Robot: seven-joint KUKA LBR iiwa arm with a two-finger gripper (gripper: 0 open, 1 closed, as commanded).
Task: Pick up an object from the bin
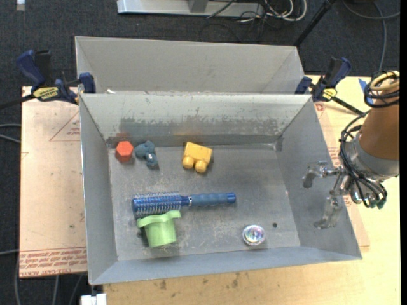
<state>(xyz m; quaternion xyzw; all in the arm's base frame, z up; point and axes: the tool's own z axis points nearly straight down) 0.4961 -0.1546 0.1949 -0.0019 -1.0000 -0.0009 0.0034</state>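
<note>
Silver disc point(254, 235), small and round, lies at the front right of the bin point(191, 116) floor, the loose thing nearest the pincer point(320, 197). The pincer hangs over the right sloping wall, fingers spread wide, nothing between them. By my judgement the step is approach, with nothing gripped yet; next comes a move leftward and down over one thing. Bare floor surrounds the disc. To its left a green cylinder point(159, 229) touches the blue hairbrush point(181, 202). Farther back, a yellow block point(196, 156), grey-blue figure point(148, 153) and orange piece point(124, 150) sit near the rear wall's foot, with less clearance.
</note>
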